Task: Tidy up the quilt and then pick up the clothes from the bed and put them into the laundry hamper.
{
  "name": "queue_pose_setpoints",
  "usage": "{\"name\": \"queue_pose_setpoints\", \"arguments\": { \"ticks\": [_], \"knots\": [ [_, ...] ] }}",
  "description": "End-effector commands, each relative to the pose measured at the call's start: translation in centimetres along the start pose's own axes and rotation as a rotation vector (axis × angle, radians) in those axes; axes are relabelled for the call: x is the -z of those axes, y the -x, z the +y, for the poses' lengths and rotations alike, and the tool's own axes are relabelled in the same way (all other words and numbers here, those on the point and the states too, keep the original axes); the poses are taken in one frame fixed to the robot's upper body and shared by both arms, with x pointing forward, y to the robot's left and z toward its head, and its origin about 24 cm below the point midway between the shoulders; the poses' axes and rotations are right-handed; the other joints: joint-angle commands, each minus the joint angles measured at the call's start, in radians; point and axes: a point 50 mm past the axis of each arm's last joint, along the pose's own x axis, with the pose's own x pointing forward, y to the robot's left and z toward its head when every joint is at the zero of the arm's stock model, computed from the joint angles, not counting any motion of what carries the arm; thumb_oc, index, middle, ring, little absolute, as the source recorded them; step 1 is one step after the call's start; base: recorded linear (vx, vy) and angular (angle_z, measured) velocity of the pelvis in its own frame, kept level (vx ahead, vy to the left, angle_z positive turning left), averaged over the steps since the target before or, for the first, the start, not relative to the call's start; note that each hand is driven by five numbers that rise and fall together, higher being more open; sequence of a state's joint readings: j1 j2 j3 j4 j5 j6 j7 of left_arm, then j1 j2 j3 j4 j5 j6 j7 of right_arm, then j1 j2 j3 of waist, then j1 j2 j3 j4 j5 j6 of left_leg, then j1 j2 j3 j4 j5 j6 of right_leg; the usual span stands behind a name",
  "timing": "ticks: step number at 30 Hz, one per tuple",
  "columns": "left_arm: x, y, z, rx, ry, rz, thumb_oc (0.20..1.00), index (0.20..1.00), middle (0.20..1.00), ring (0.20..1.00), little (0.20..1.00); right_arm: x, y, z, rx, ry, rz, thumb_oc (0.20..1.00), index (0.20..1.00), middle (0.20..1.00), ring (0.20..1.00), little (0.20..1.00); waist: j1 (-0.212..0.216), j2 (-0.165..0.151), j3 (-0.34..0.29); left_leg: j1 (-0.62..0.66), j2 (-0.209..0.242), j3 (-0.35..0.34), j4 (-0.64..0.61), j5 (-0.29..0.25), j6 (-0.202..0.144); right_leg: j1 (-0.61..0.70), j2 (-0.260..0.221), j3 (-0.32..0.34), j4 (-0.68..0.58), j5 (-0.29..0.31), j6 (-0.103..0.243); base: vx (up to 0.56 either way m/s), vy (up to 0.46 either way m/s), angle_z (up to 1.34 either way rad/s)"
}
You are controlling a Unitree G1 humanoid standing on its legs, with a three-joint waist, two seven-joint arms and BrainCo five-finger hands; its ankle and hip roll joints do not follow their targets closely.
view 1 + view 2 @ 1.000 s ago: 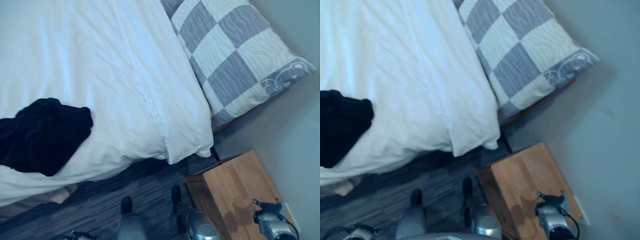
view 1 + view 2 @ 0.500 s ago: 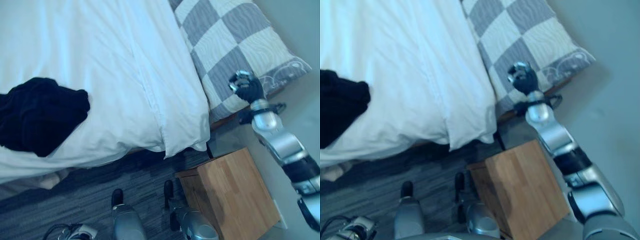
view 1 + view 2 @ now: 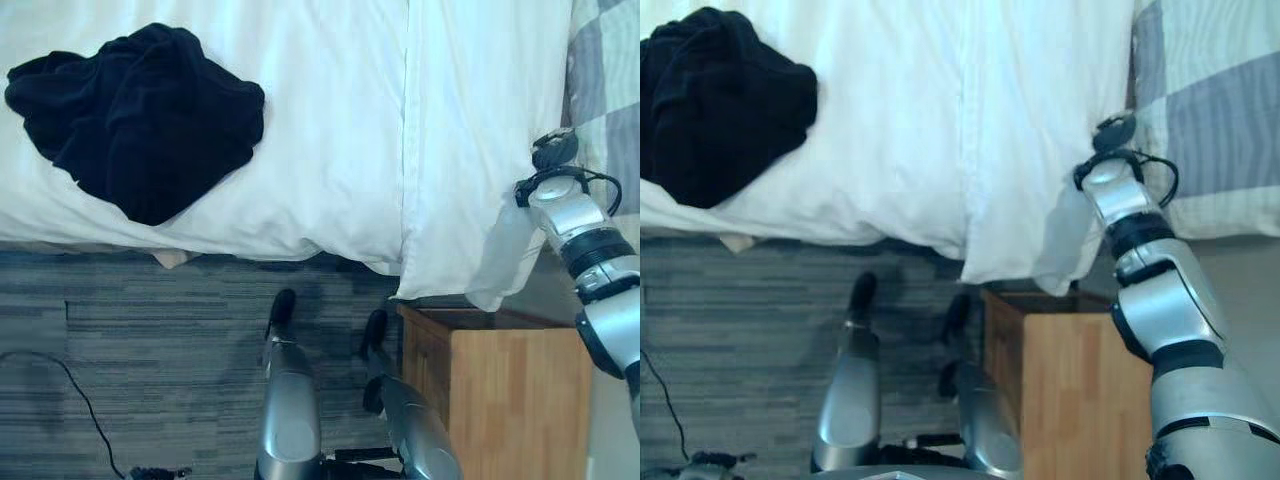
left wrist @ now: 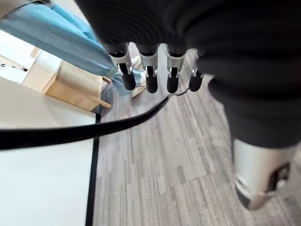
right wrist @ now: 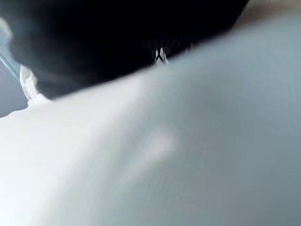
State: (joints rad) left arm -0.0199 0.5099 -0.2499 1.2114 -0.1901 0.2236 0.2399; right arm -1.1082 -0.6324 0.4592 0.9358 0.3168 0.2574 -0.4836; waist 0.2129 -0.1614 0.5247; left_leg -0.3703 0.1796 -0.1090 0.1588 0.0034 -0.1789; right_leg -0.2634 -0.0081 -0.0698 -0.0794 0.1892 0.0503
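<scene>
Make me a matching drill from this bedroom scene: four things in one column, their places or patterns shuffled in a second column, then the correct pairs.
Things:
1. dark clothes
2. quilt
3. pillow
4. nightstand

Descriptions:
A. grey and white checks, at the head of the bed
B. wooden, on the floor beside the bed
C. crumpled heap lying on the quilt
D. white, one corner hanging over the bed's edge

Pairs: 1-C, 2-D, 3-A, 4-B
</scene>
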Motion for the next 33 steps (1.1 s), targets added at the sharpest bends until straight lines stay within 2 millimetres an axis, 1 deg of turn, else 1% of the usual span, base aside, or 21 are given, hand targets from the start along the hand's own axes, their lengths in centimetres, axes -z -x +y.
{"name": "queue_pose_setpoints", "arguments": {
  "ticks": [1,5,7,9,10,12,13,14,15,16,17,18,23,25,26,27,28,29,31,32,33],
  "knots": [
    [-0.7,0.0,0.5,-0.030,-0.029,-0.034,1.000,1.000,1.000,1.000,1.000,1.4,0.3,-0.3,0.001,-0.028,-0.019,0.200,0.200,0.200,0.200,0.200,-0.011,-0.011,-0.005,-0.059,-0.061,-0.001,-0.016,0.007,0.096,0.025,-0.061,0.012,0.068,-0.130,0.107,-0.06,0.043,-0.10],
    [-1.1,0.2,-0.4,-0.046,-0.063,-0.071,1.000,1.000,1.000,1.000,1.000,0.9,1.9,1.6,-0.018,-0.139,-0.067,0.200,0.200,0.200,0.200,0.200,-0.053,-0.010,-0.005,-0.058,-0.059,0.033,0.011,-0.010,0.101,0.010,-0.065,0.036,0.075,-0.127,0.102,-0.13,0.089,-0.21],
    [-1.3,0.3,-0.8,-0.041,-0.063,-0.072,1.000,1.000,1.000,1.000,1.000,1.1,2.4,2.0,-0.021,-0.153,-0.063,0.200,0.200,0.200,0.200,0.200,-0.068,-0.010,-0.005,-0.053,-0.059,0.042,0.013,-0.013,0.103,0.009,-0.064,0.048,0.076,-0.126,0.101,-0.10,0.107,-0.27],
    [-1.3,0.5,-1.7,-0.022,-0.044,-0.063,1.000,1.000,1.000,1.000,1.000,2.7,3.5,2.8,-0.050,-0.168,-0.026,0.200,0.200,0.200,0.200,0.200,-0.095,-0.007,-0.005,-0.040,-0.060,0.058,0.015,-0.020,0.108,0.011,-0.066,0.069,0.076,-0.125,0.099,-0.08,0.178,-0.21],
    [-1.3,0.6,-2.2,-0.007,-0.030,-0.059,1.000,1.000,1.000,1.000,1.000,4.2,4.3,3.4,-0.077,-0.165,0.003,0.200,0.200,0.200,0.200,0.200,-0.111,-0.005,-0.005,-0.033,-0.061,0.067,0.017,-0.024,0.112,0.011,-0.068,0.080,0.077,-0.124,0.098,-0.06,0.170,-0.12],
    [-1.3,0.7,-2.7,0.003,-0.026,-0.059,1.000,1.000,1.000,1.000,1.000,5.7,5.2,3.9,-0.093,-0.159,0.030,0.200,0.200,0.200,0.200,0.200,-0.122,-0.002,-0.005,-0.027,-0.063,0.074,0.020,-0.028,0.115,0.012,-0.070,0.088,0.078,-0.124,0.096,-0.06,0.162,-0.13],
    [-1.5,1.0,-3.7,0.017,-0.024,-0.065,1.000,1.000,1.000,1.000,1.000,10.6,8.6,5.6,-0.151,-0.125,0.124,0.200,0.200,0.200,0.200,0.200,-0.160,0.003,-0.005,-0.016,-0.071,0.092,0.041,-0.046,0.127,0.016,-0.076,0.110,0.080,-0.121,0.093,-0.07,0.178,-0.11],
    [-1.5,1.0,-3.8,0.017,-0.027,-0.066,1.000,1.000,1.000,1.000,1.000,10.9,8.8,5.6,-0.155,-0.124,0.134,0.200,0.200,0.200,0.200,0.200,-0.162,0.003,-0.005,-0.015,-0.071,0.093,0.043,-0.048,0.127,0.017,-0.076,0.111,0.080,-0.121,0.093,-0.08,0.206,-0.12],
    [-1.6,1.1,-4.0,0.018,-0.037,-0.069,1.000,1.000,1.000,1.000,1.000,13.2,10.5,6.2,-0.180,-0.124,0.188,0.200,0.200,0.200,0.200,0.200,-0.175,0.004,-0.005,-0.007,-0.073,0.101,0.051,-0.056,0.132,0.022,-0.079,0.118,0.079,-0.118,0.094,-0.03,0.083,-0.17],
    [-1.5,1.1,-4.1,0.018,-0.039,-0.069,1.000,1.000,1.000,1.000,1.000,13.9,11.1,6.3,-0.187,-0.115,0.201,0.200,0.200,0.200,0.200,0.200,-0.179,0.004,-0.005,-0.005,-0.074,0.104,0.054,-0.058,0.133,0.023,-0.080,0.120,0.079,-0.117,0.094,-0.06,0.144,-0.18],
    [-1.5,1.2,-4.2,0.010,-0.075,-0.080,1.000,1.000,1.000,1.000,1.000,16.7,13.2,6.6,-0.184,-0.089,0.283,0.200,0.200,0.200,0.200,0.200,-0.191,0.007,-0.005,0.013,-0.076,0.116,0.063,-0.072,0.139,0.036,-0.083,0.131,0.077,-0.116,0.097,-0.07,0.140,-0.18],
    [-1.5,1.2,-4.2,0.001,-0.097,-0.083,1.000,1.000,1.000,1.000,1.000,18.4,14.4,6.7,-0.171,-0.075,0.338,0.200,0.200,0.200,0.200,0.200,-0.203,0.006,-0.012,0.020,-0.078,0.122,0.061,-0.072,0.142,0.042,-0.086,0.136,0.075,-0.113,0.098,-0.07,0.153,-0.13],
    [-1.2,1.0,-3.4,-0.016,-0.147,-0.064,1.000,1.000,1.000,1.000,1.000,23.3,16.5,5.0,-0.120,0.073,0.482,0.200,0.200,0.200,0.200,0.200,-0.228,0.004,-0.058,0.082,-0.086,0.148,0.013,-0.073,0.149,0.083,-0.094,0.150,0.050,-0.105,0.118,-0.05,0.126,-0.16],
    [-1.0,0.9,-3.3,-0.017,-0.165,-0.054,1.000,1.000,1.000,1.000,1.000,24.9,17.3,4.5,-0.159,0.111,0.555,0.200,0.200,0.200,0.200,0.200,-0.235,0.002,-0.079,0.103,-0.091,0.153,-0.003,-0.072,0.151,0.094,-0.095,0.152,0.048,-0.103,0.122,0.00,0.144,-0.12],
    [-0.8,0.9,-3.2,-0.018,-0.202,-0.040,1.000,1.000,1.000,1.000,1.000,27.0,18.8,4.3,-0.265,0.146,0.662,0.200,0.200,0.200,0.200,0.200,-0.241,0.002,-0.108,0.135,-0.095,0.158,-0.025,-0.068,0.152,0.111,-0.100,0.150,0.047,-0.101,0.127,0.04,0.165,-0.15],
    [-0.7,0.9,-3.2,-0.017,-0.211,-0.039,1.000,1.000,1.000,1.000,1.000,27.4,19.1,4.3,-0.289,0.158,0.675,0.200,0.200,0.200,0.200,0.200,-0.242,0.002,-0.113,0.142,-0.096,0.159,-0.031,-0.067,0.153,0.115,-0.101,0.149,0.047,-0.101,0.127,0.07,0.223,-0.16],
    [-0.6,1.0,-3.6,-0.011,-0.262,-0.034,1.000,1.000,1.000,1.000,1.000,29.6,21.6,4.6,-0.399,0.196,0.769,0.790,0.790,0.790,0.790,0.790,-0.242,0.010,-0.143,0.174,-0.102,0.163,-0.050,-0.061,0.154,0.134,-0.107,0.143,0.047,-0.098,0.129,0.08,0.200,0.05],
    [-0.5,1.1,-4.1,-0.004,-0.304,-0.035,1.000,1.000,1.000,1.000,1.000,31.1,23.4,4.9,-0.464,0.199,0.853,1.000,1.000,1.000,1.000,1.000,-0.241,0.017,-0.167,0.200,-0.106,0.165,-0.063,-0.058,0.156,0.152,-0.111,0.138,0.044,-0.097,0.130,0.08,0.209,0.16],
    [-0.4,1.3,-4.7,0.002,-0.331,-0.034,1.000,1.000,1.000,1.000,1.000,32.1,24.9,5.0,-0.504,0.220,0.914,1.000,1.000,1.000,1.000,1.000,-0.240,0.024,-0.186,0.219,-0.110,0.167,-0.072,-0.057,0.157,0.165,-0.113,0.134,0.042,-0.097,0.129,0.06,0.131,0.16],
    [-0.5,1.4,-5.3,0.011,-0.359,-0.042,1.000,1.000,1.000,1.000,1.000,33.2,26.7,4.9,-0.530,0.267,0.994,1.000,1.000,1.000,1.000,1.000,-0.240,0.034,-0.205,0.238,-0.114,0.169,-0.081,-0.055,0.158,0.177,-0.115,0.131,0.042,-0.098,0.129,0.11,0.223,0.04],
    [-0.6,1.8,-6.4,0.034,-0.392,-0.051,1.000,1.000,1.000,1.000,1.000,35.1,29.9,3.9,-0.539,0.366,1.127,1.000,1.000,1.000,1.000,1.000,-0.241,0.057,-0.236,0.270,-0.120,0.175,-0.095,-0.054,0.161,0.193,-0.119,0.125,0.047,-0.103,0.127,0.11,0.226,0.02]
  ]
}}
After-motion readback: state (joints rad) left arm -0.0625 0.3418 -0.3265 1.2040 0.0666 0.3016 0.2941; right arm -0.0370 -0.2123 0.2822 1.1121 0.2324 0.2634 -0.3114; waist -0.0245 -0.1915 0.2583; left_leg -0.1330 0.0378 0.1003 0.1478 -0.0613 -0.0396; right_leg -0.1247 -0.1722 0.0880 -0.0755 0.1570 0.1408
